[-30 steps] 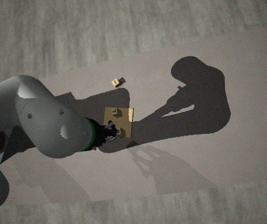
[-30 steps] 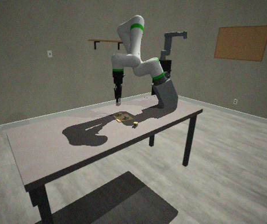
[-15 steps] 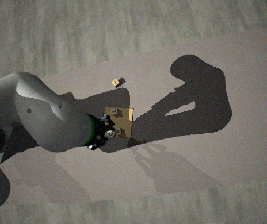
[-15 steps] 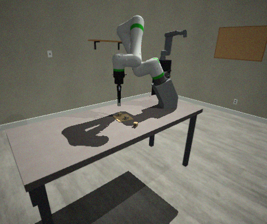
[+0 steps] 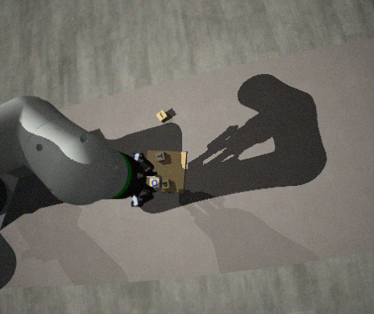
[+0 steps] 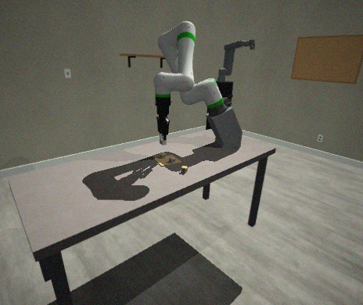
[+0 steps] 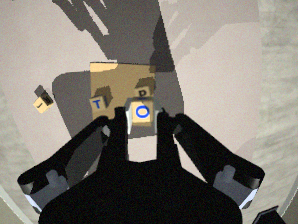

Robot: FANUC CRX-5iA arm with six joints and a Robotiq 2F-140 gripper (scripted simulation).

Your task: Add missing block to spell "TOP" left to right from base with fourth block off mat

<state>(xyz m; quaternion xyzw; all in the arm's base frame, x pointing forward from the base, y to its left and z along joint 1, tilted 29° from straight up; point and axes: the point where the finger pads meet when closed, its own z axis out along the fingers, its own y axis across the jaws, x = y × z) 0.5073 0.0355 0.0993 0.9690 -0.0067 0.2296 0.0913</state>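
My gripper (image 5: 151, 183) (image 6: 163, 138) (image 7: 142, 105) is shut on the block with a blue O (image 5: 154, 182) (image 6: 163, 141) (image 7: 141, 112) and holds it well above the table, over the near edge of the brown mat (image 5: 176, 173) (image 6: 162, 161) (image 7: 109, 79). The T block (image 5: 160, 156) (image 7: 99, 103) and the P block (image 5: 165, 184) (image 7: 143, 92) sit on the mat with a gap between them. In the exterior view the two blocks on the mat are too small to tell apart. The fourth block (image 5: 163, 115) (image 6: 184, 169) (image 7: 43, 104) lies off the mat on the table.
The mat lies near the middle of a long table (image 5: 259, 209) (image 6: 76, 203). The arm's base (image 6: 224, 125) stands at the table's far end. The arm's dark shadow falls across the mat and the table beside it.
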